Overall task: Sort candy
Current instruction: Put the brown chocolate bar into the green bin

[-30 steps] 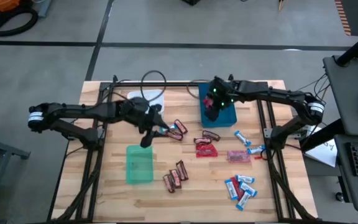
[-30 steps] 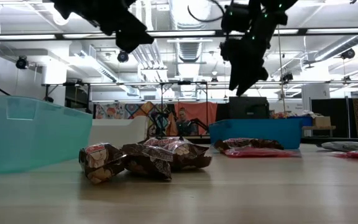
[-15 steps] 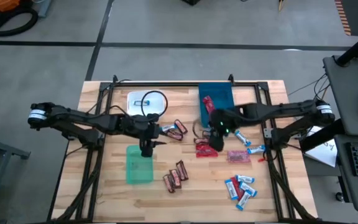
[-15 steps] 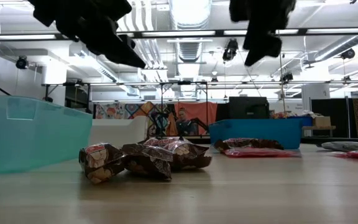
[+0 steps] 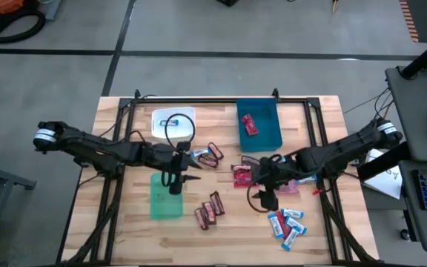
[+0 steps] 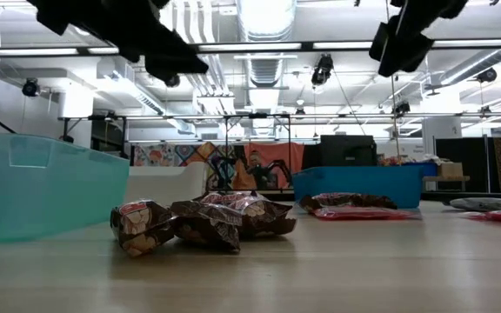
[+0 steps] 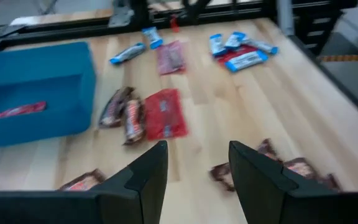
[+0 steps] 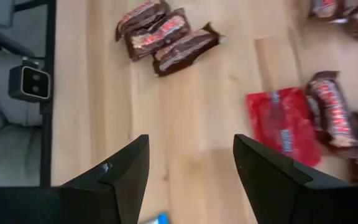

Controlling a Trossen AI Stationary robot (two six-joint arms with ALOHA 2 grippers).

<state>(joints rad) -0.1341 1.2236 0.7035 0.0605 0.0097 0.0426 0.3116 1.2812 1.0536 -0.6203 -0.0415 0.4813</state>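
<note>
Right gripper point(image 5: 267, 199) is hanging over bare table point(image 5: 124, 230) right of centre, fingers point(image 8: 123, 180) standing wide with nothing between them. From it, blue-and-white bars point(image 5: 286, 225) are lying near at 4 o'clock, a pink packet point(image 5: 284, 186) just beside at 2 o'clock, a red packet point(image 5: 244, 176) with brown bars point(image 5: 251, 161) near at 11 o'clock, and three brown bars point(image 5: 208, 210) at 9 o'clock. The blue bin point(image 5: 259, 124), holding one red packet point(image 5: 249, 124), is sitting well apart at 12 o'clock.

Left gripper point(image 5: 174, 185) is hovering over the top edge of the green bin point(image 5: 166, 196), fingers point(image 7: 143, 180) parted and empty. Two brown bars point(image 5: 210, 155) are lying near at 2 o'clock from it; the three brown bars are sitting near at 4 o'clock. The white bin point(image 5: 173, 122) is resting at 12 o'clock, with a blue-and-white bar point(image 5: 171, 122) inside.
</note>
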